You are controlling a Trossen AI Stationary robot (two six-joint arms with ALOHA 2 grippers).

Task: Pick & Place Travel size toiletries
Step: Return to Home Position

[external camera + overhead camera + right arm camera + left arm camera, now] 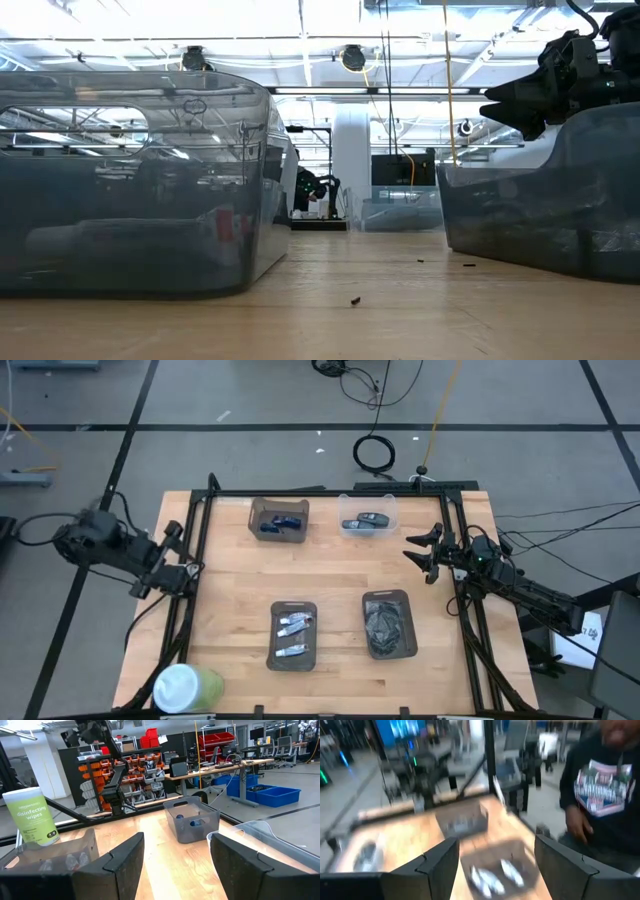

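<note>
Travel size toiletries (293,625): lying in dark tray (272,660), lower centre of frame | left end effector (182,555): fingers apart, at left edge of table (240,580) | right end effector (425,556): fingers apart, at right edge

The wooden counter (330,575) is carrying four containers. A dark bin (279,503) and a clear bin (368,498) are sitting near each other along one edge. A left tray (294,607) and a right tray (388,593) are lying apart toward the opposite edge. A wipes canister (185,688) is standing at the corner beyond the left tray.
</note>
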